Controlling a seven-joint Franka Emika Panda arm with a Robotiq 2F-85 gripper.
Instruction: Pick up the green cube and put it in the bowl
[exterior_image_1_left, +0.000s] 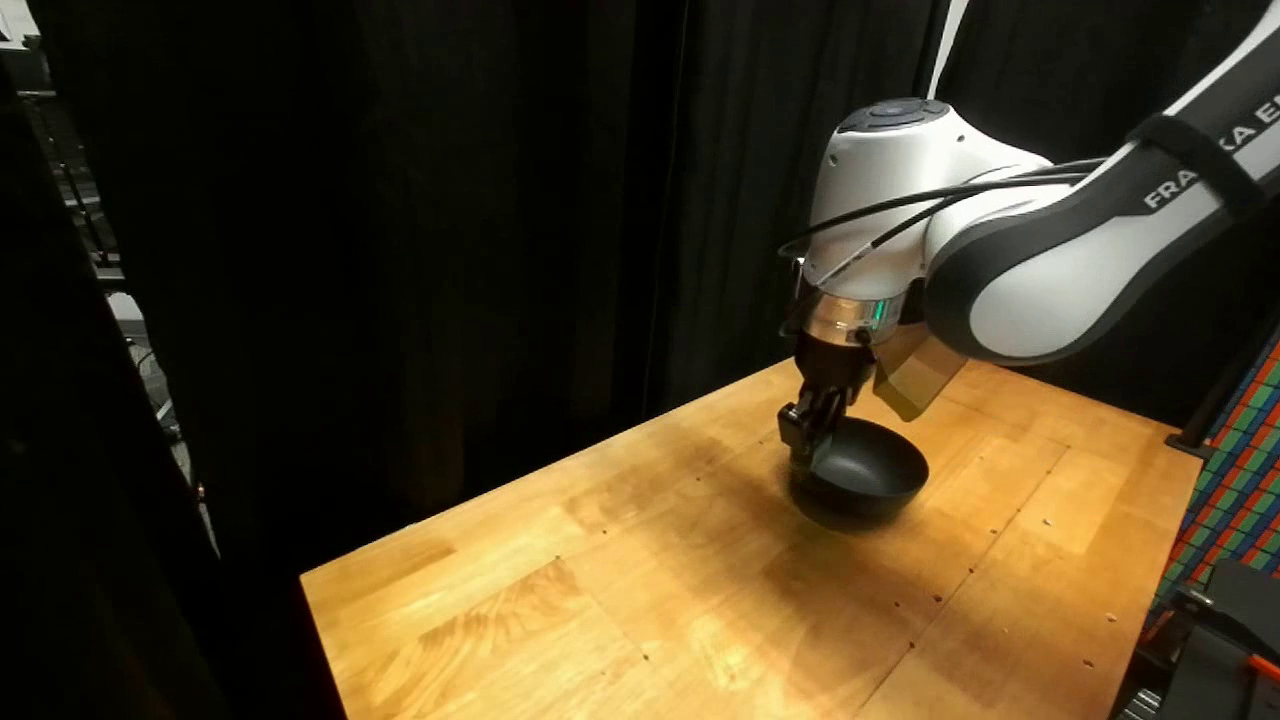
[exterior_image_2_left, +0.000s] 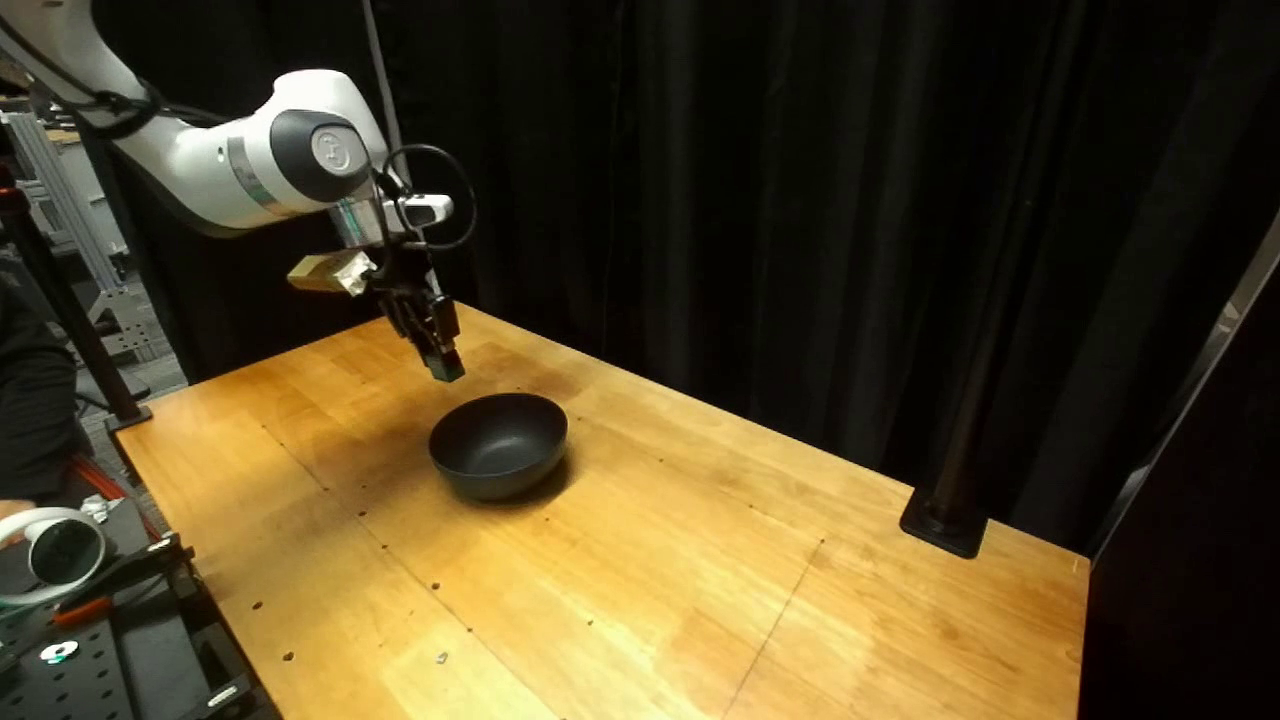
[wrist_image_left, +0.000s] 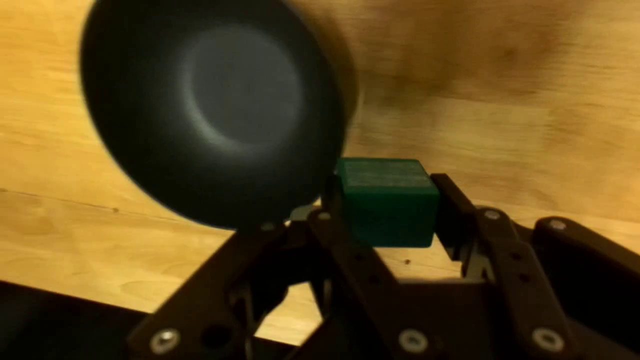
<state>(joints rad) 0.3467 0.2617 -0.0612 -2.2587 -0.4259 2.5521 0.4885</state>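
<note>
Carry step judged in hand: green cube (wrist_image_left: 390, 207) to black bowl (wrist_image_left: 240, 95).
The cube is pinched in the Robotiq gripper (wrist_image_left: 390, 197); the bowl is seen lower, off to the gripper's left in the wrist view. A sideways shift, then opening over the bowl, is judged needed. The Panda arm (exterior_image_1_left: 1045, 290) is bent at the wrist, gripper pointed roughly downward.

Arm (exterior_image_1_left: 1060, 285): white shell, dark grey panels (exterior_image_1_left: 962, 270), rounded joints. Pale lettering (exterior_image_1_left: 1170, 188), "FRA" and "KA E" legible, black strap (exterior_image_1_left: 1200, 165) across middle. Black cables (exterior_image_1_left: 960, 190) slung outside shell, wide loop (exterior_image_2_left: 474, 205) near wrist. Round pale emblem (exterior_image_2_left: 331, 150) on dark joint cap (exterior_image_2_left: 295, 150). Silver collar (exterior_image_1_left: 835, 318), small green light (exterior_image_1_left: 878, 311). Tool (wrist_image_left: 387, 204): near-black, jointed links (wrist_image_left: 210, 295), round silver screws (wrist_image_left: 413, 341), dark round holes (wrist_image_left: 216, 336).
</note>
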